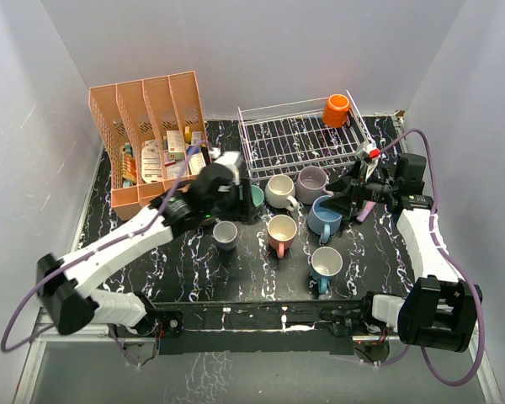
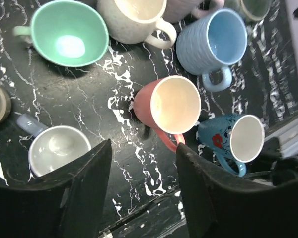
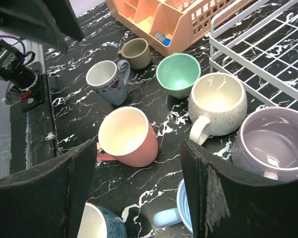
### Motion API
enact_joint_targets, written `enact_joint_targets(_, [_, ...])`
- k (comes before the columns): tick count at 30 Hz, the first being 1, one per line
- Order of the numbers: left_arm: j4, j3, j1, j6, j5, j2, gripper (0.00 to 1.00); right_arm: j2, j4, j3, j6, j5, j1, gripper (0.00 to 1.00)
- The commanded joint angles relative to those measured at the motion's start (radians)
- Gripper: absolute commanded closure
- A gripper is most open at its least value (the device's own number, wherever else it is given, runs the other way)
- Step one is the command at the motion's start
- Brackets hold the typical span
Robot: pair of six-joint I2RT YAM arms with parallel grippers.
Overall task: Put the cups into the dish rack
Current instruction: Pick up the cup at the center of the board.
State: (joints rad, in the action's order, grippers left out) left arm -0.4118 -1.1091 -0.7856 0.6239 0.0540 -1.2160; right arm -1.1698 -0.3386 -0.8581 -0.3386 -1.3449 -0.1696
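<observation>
One orange mug [image 1: 337, 109] sits in the far right corner of the white wire dish rack [image 1: 299, 139]. The other cups stand crowded on the black marbled bench [image 1: 244, 278] just in front of it. Neither gripper holds anything. The left gripper [image 2: 144, 193] hangs with its jaws apart over bare bench between the pale grey mug [image 2: 54, 148] and the pink mug [image 2: 171, 104]. The right gripper [image 3: 139, 198] is spread wide, with the light blue mug [image 3: 181, 215] showing low between its fingers. Our worry is the crowding. Glazed ceramic is smooth and hard, so a finger coming down beside one rounded wall could knock a neighbour or slip off a rim. We also think a handle might catch on the rack's thin wires. The speckled cream mug [image 3: 217, 101] and the lilac mug [image 3: 273, 139] stand almost touching.
</observation>
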Motion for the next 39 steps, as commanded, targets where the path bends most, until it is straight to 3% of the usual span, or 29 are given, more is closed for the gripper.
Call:
enact_joint_targets(1, [-0.27,-0.19,-0.12,-0.08,0.26,-0.175,0.52,0.009,0.045,-0.002,-0.007,0.039,-0.004,0.29])
enact_joint_targets(6, [-0.419,-0.283,-0.182,-0.1,0.348,-0.28,0.56,0.016,0.044,0.005,-0.013,0.067,-0.008,0.29])
enact_joint_targets(13, [-0.354,-0.167,-0.187,-0.118,0.302,-0.258,0.62,-0.006,0.046,0.005,-0.011,0.056,-0.008,0.29])
enact_joint_targets(18, [-0.376,-0.14,-0.186,-0.143,0.278,-0.309,0.75,-0.034,0.046,0.005,-0.011,0.061,-0.009,0.29])
enact_joint_targets(27, [-0.327,-0.101,-0.185,-0.18,0.287,-0.386,0.69,-0.049,0.052,0.01,-0.01,0.077,-0.009,0.29])
enact_joint_targets(32, [-0.306,-0.109,-0.185,-0.197,0.315,-0.453,0.71,-0.053,0.053,0.01,-0.011,0.077,-0.008,0.29])
enact_joint_targets(39, [-0.282,-0.113,-0.185,-0.202,0.279,-0.474,0.99,-0.055,0.049,0.008,-0.012,0.077,-0.009,0.29])
